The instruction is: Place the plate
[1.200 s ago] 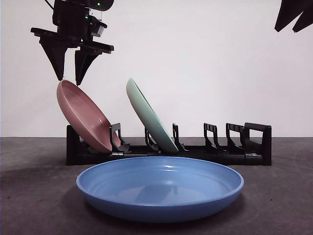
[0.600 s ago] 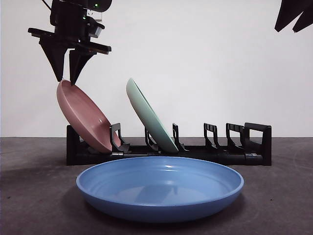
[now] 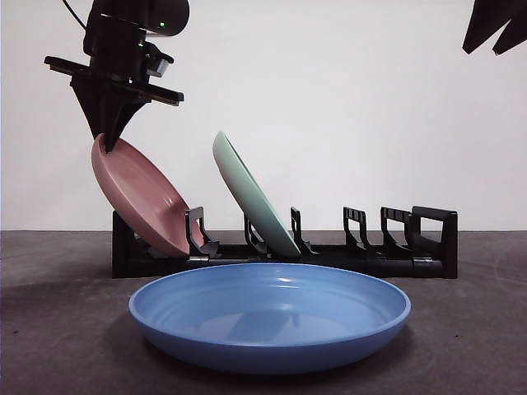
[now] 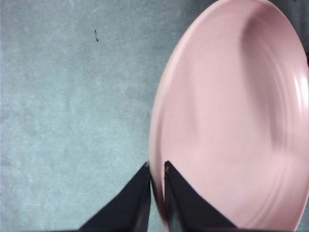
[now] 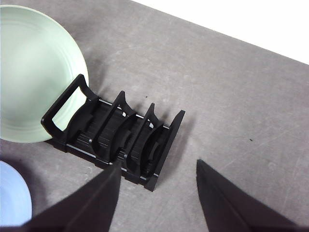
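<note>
A pink plate [image 3: 140, 197] leans in the leftmost slot of the black dish rack [image 3: 412, 247]. My left gripper [image 3: 107, 136] comes down from above and is shut on the plate's top rim. The left wrist view shows the pink plate [image 4: 231, 121] with its edge pinched in my left gripper [image 4: 157, 169]. A pale green plate [image 3: 251, 197] leans in a slot further right. My right gripper [image 3: 492, 33] waits high at the top right corner. In its own wrist view, the right gripper [image 5: 157, 164] is open and holds nothing.
A large blue plate [image 3: 272, 317] lies flat on the dark table in front of the rack. The right wrist view shows the rack's right-end slots [image 5: 120, 140] with no plates in them, beside the green plate [image 5: 34, 72] and a bit of the blue plate [image 5: 12, 198].
The left gripper's jaws have closed together on the pink plate's top rim and shifted slightly left. The plate's top edge has tipped a little left with them.
</note>
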